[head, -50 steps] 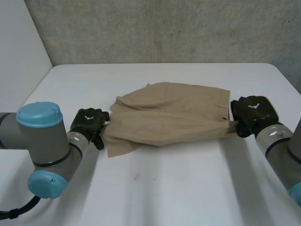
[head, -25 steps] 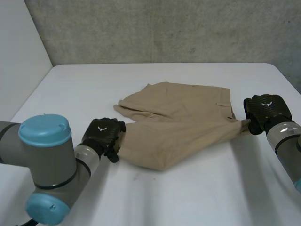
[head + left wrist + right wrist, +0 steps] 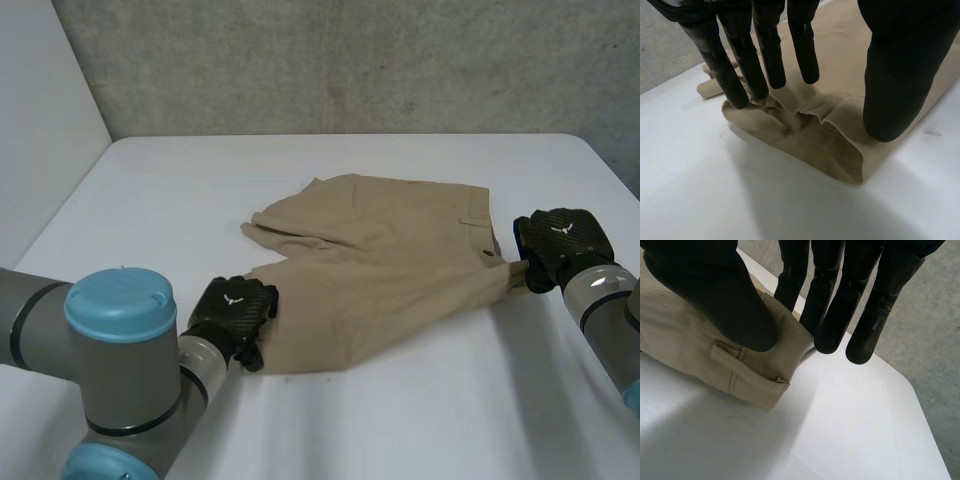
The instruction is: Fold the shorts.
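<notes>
My left hand (image 3: 235, 312) pinches leg hem of shorts (image 3: 390, 260); my right hand (image 3: 558, 240) pinches waistband corner. Shorts lie on worktop (image 3: 400, 420) between them. Risk: shallow thumb pinch slips if I pull apart, and fold lands crooked.

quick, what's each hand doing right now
left hand: closed, pinching the shorts at the leg end
right hand: closed, pinching the shorts at the waistband corner

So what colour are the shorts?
The shorts are plain tan, no pattern; the head view shows them best.
</notes>
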